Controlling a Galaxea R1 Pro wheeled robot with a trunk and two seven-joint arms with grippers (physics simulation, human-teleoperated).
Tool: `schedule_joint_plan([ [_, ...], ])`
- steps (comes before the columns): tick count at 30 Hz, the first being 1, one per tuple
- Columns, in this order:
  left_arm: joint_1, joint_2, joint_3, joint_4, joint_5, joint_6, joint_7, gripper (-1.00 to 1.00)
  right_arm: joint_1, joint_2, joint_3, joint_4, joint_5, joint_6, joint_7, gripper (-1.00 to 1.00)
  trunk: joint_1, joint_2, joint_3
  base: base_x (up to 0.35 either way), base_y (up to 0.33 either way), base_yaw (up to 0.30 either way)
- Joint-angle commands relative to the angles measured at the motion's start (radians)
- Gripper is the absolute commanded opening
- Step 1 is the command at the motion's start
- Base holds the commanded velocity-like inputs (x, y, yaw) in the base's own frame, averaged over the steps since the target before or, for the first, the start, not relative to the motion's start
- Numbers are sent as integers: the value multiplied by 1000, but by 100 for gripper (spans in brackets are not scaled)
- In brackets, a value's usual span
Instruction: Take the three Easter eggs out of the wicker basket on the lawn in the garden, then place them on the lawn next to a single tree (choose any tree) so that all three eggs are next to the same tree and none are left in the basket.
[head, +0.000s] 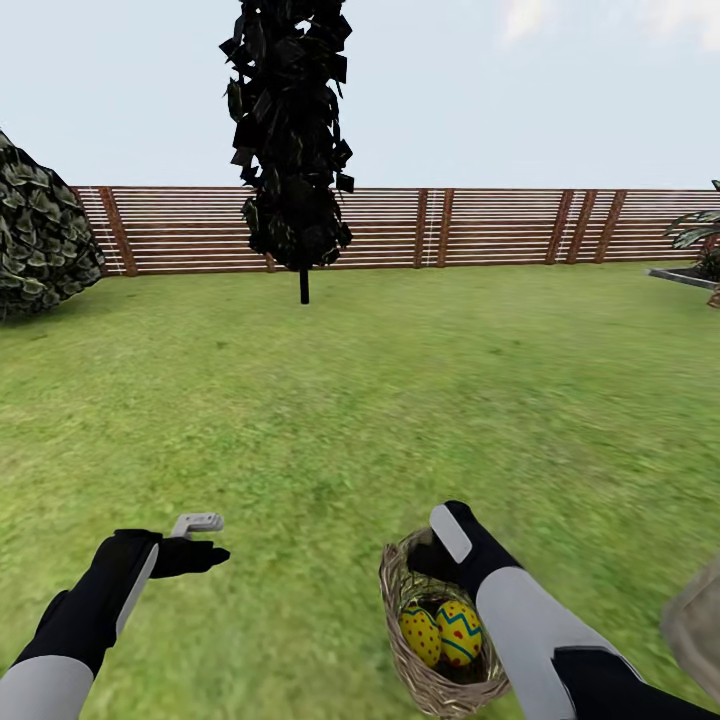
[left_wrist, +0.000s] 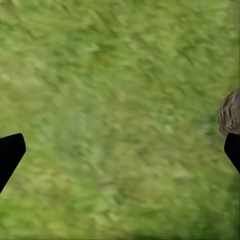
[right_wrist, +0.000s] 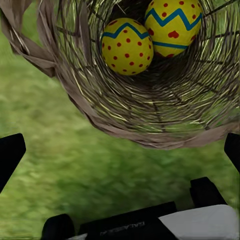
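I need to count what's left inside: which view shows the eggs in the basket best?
Right wrist view: two eggs sit large in the basket. Head view shows them small beside the right arm. Left wrist view catches just the basket's edge.

Two eggs (head: 440, 632) visible – one wicker basket (head: 400, 640) – one dark conifer (head: 292, 140).

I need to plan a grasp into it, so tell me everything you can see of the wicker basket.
The wicker basket is small, round and brown, woven of thin twigs with gaps you can see through, under a thicker braided rim. It sits on the lawn, its mouth tilted toward the robot. Two Easter eggs, yellow with red dots and blue zigzags, lie side by side inside. The right gripper hovers at its far rim; contact cannot be told.
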Motion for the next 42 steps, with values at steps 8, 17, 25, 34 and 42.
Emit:
schedule_joint_plan([
  [8,-1,-1,5,-3,-5,11,-9,100,0,-32,-7,36,-10,4,19,100,8,-15,-7,0,0,0],
  [17,-1,2,120,-3,0,53,-11,100,0,-38,-4,38,-7,-4,70,100,42,-78,-35,0,0,0],
  [25,-3,4,146,-34,2,124,-22,100,0,-38,2,36,-3,-6,77,100,73,-134,-61,0,0,0],
  [34,-8,5,150,-62,-2,170,-153,100,0,-40,2,36,-2,-4,80,100,107,-197,-89,0,0,0],
  [42,-8,-1,166,-65,-1,172,-167,100,0,-78,-4,36,-8,-4,100,100,138,-253,-114,0,0,0],
])
